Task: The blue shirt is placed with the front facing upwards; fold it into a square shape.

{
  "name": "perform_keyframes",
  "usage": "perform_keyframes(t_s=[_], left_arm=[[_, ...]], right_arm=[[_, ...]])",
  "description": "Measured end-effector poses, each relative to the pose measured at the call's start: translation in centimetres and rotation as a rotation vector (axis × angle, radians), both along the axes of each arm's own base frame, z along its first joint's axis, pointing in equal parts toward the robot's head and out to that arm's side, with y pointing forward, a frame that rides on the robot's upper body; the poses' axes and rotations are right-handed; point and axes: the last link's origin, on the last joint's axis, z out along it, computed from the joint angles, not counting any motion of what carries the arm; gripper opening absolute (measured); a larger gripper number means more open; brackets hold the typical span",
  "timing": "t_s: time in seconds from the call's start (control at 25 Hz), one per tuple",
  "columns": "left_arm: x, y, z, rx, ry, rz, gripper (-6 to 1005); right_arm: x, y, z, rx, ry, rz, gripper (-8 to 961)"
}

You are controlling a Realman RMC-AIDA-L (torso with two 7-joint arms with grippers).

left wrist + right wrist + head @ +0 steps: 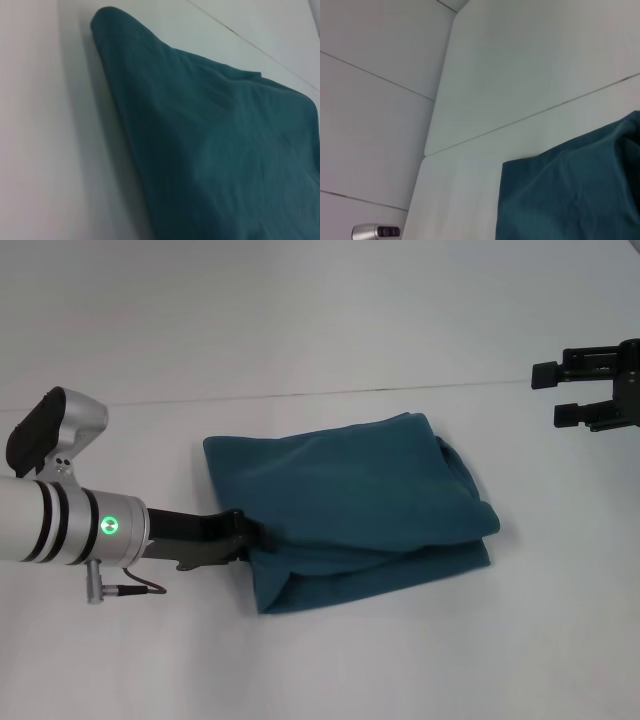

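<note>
Teal cotton, the blue shirt [350, 510] lay folded mid-tabletop [320, 340]; left hand [245, 537], grip hidden at its edge, might drag layers askew, while right hand [560, 392] hung open, well apart.

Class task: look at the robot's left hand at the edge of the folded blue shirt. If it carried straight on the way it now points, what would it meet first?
The left hand points across the table, toward the robot's right, and is already at the near-left edge of the blue shirt. Going straight on, it would probably push into the folded cloth first.
</note>
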Motion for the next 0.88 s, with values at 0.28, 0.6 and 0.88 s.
perform_keyframes(t_s=[0.28,0.6,0.88], left_arm=[[0.3,0.0,-0.2,0.000,-0.006,-0.005,259],[0.8,-2.2,0.7,-0.063,-0.070,-0.045,123],[-1.7,-6.1,3.2,-0.114,-0.103,-0.020,105]], right_arm=[[0.1,0.0,0.1,0.010,0.013,-0.005,884],[0.4,-0.2,0.1,0.008,0.027,-0.016,885],[0.5,-0.2,-0.1,0.003,0.034,-0.025,885]])
